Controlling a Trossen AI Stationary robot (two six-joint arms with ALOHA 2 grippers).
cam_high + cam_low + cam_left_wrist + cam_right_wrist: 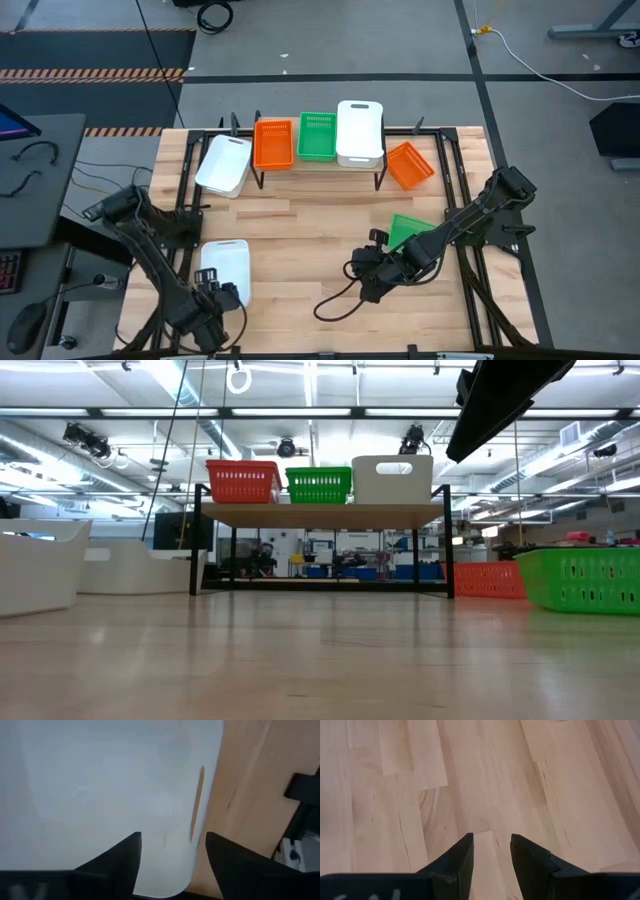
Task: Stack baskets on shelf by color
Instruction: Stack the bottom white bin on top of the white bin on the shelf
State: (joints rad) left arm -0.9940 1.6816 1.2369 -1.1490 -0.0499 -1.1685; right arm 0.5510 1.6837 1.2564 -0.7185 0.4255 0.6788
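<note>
On the shelf (300, 165) (320, 515) stand an orange basket (273, 143), a green one (317, 136) and a white one (360, 131). On the table rest a white basket (224, 164) left of the shelf, an orange one (410, 165) right of it, a green one (405, 228) partly under my right arm, and a white one (226, 262) near the left corner. My left gripper (218, 290) (172, 852) is open, with its fingers astride that near white basket's end wall (170, 805). My right gripper (365, 275) (491, 851) is open over bare wood. My left gripper has one finger (131, 855) over the inside of the near white basket and the other finger (220, 857) outside its end wall with the handle slot (197, 802). It comes from above at the table's near side. Whether the fingers touch the wall, I cannot tell.
A black cable (335, 300) loops on the table beside my right gripper. Black frame rails (455, 170) run along the table's sides. Bare wood lies between the shelf and the two grippers in the middle of the table (310, 230).
</note>
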